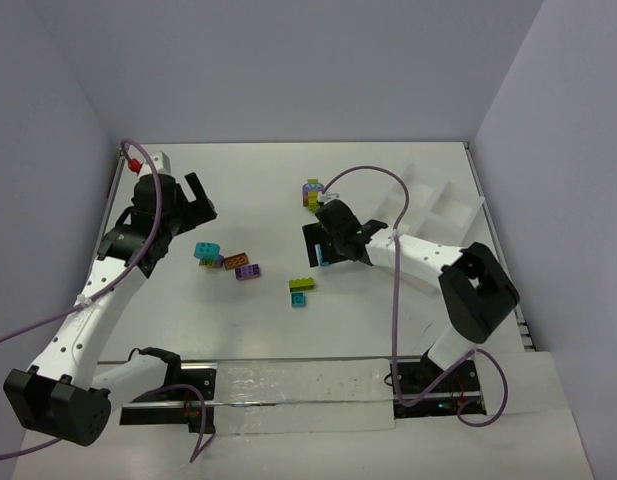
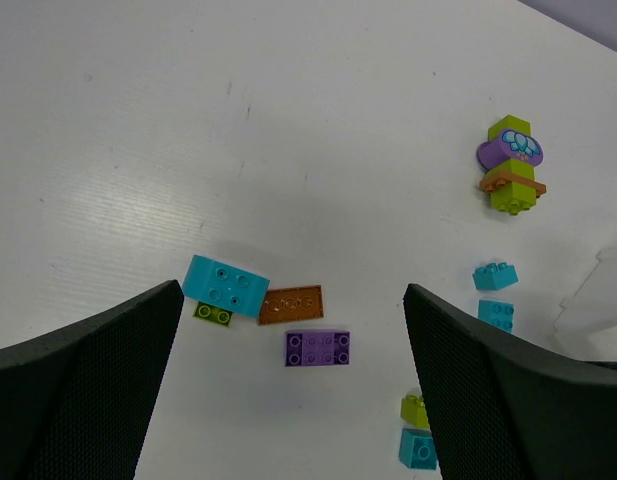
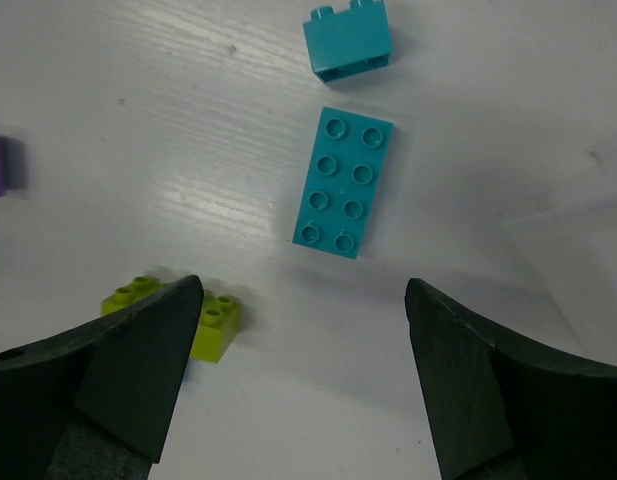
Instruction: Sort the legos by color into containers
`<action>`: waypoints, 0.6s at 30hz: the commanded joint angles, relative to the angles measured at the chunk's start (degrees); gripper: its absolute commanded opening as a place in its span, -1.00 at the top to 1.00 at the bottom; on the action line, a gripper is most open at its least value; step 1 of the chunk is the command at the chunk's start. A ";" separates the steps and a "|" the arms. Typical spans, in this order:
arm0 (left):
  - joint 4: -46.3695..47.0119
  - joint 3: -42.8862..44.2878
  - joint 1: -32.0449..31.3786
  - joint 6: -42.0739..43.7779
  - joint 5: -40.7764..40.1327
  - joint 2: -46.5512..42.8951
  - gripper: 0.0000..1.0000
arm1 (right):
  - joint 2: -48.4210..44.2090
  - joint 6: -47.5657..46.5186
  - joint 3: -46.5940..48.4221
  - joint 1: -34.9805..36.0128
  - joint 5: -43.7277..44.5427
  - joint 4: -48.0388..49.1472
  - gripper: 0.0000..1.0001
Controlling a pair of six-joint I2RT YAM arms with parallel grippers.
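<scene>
The flat cyan eight-stud plastic brick (image 3: 343, 183) lies loose, studs up, on the white table (image 1: 258, 180), just ahead of the gap between the fingers of the right gripper (image 3: 303, 300). These fingers stand wide apart and hold nothing. The brick's long axis runs along the gap, which suggests a descent to pinch it across its narrow width.

A small cyan brick (image 3: 348, 40) lies farther ahead. A lime green brick (image 3: 210, 322) sits on the table below the finger at the left of the wrist view and could be knocked.

The left gripper (image 2: 293, 292) is fully spread and empty. It hovers over a cyan block (image 2: 225, 285), an orange plate (image 2: 290, 303) and a purple brick (image 2: 318, 347).

The white divided plastic tray (image 1: 450, 205) stands beyond the right arm. No brick shows in it, so sorting appears barely begun.
</scene>
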 commanded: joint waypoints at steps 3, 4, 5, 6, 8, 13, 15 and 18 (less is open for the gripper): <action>0.39 0.34 -0.35 0.00 -0.88 -1.24 -0.99 | 5.31 2.23 3.71 -0.20 1.23 1.69 -0.59; 0.46 0.39 -0.35 0.13 -0.81 -1.15 -0.99 | 6.23 2.51 3.78 -0.27 1.41 2.02 -0.49; 0.45 0.46 -0.35 0.20 -0.65 -1.08 -0.99 | 6.90 2.86 3.82 -0.30 1.56 2.39 -0.42; 0.41 0.54 -0.35 0.20 -0.49 -1.01 -0.99 | 7.45 3.26 3.84 -0.33 1.66 2.71 -0.37; 0.48 0.67 -0.35 0.34 -0.42 -0.82 -0.99 | 8.51 3.67 3.98 -0.39 1.87 3.10 -0.28; 0.10 1.21 -0.35 1.12 -1.79 -0.30 -0.99 | 11.02 4.40 5.06 -0.33 4.02 4.00 -0.17; -0.03 1.58 -0.35 1.28 -1.73 0.04 -0.99 | 11.83 4.46 5.43 -0.39 4.81 4.09 -0.17; 0.32 1.68 -0.35 1.25 -1.36 0.27 -0.99 | 12.44 4.57 5.87 -0.48 5.88 4.00 -0.20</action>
